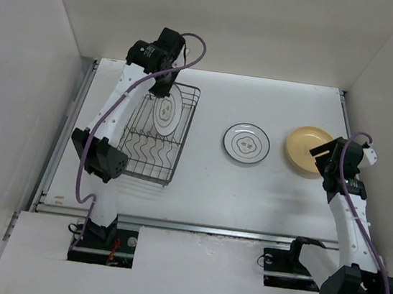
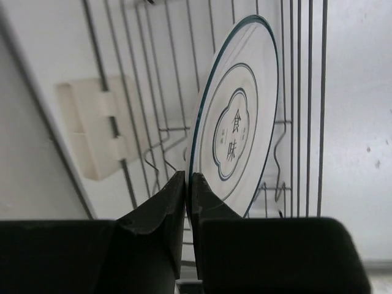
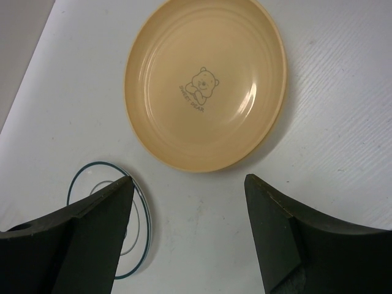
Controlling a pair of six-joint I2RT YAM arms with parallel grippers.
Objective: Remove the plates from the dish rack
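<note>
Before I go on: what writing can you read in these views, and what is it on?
"食味": centre of the white dark-rimmed round plate held by the left gripper over the dark wire dish rack; the smaller characters beside it are too small to read.
"SWEET BEAR", faint, so probably: under the bear drawing on the tan-yellow round plate.
Second white dark-rimmed plate, lying flat: markings too small to read.
</note>
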